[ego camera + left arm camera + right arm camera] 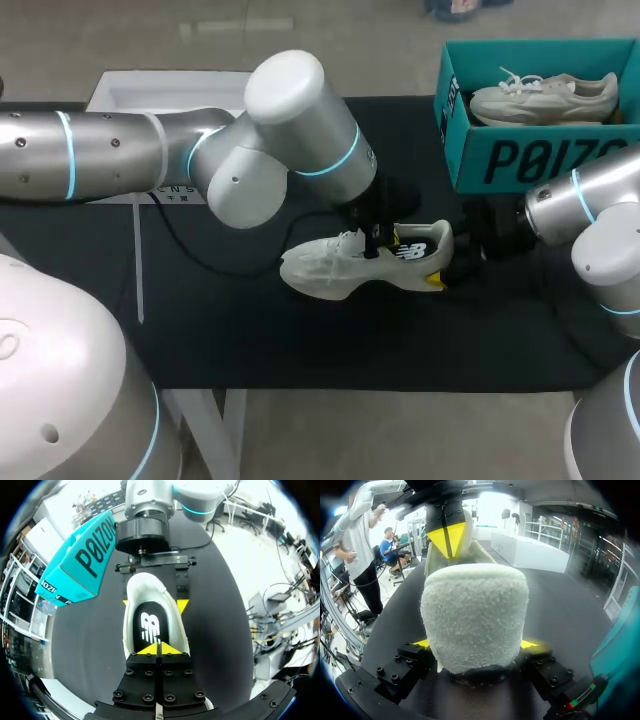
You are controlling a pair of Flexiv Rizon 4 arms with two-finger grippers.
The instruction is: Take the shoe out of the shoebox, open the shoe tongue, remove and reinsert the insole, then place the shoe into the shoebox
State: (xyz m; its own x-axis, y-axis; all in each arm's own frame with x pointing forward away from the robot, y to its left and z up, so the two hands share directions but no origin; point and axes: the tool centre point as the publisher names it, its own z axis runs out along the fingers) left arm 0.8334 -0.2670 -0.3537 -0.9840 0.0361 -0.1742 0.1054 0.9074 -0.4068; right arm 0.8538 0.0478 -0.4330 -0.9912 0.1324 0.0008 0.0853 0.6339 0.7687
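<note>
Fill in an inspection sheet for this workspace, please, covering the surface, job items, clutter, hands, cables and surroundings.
Surface: black-covered table.
Job's things: white sneaker at the table's middle, black insole inside it; teal shoebox at the far right, open, holding a second sneaker.
Clutter: white box at the far left edge.
Hands: right hand shut on the sneaker's heel; left hand shut, tips together over the insole, whether pinching anything cannot be told.
Cables: one black cable on the table near the sneaker's toe.
Surroundings: nothing seen reaching over the table.
</note>
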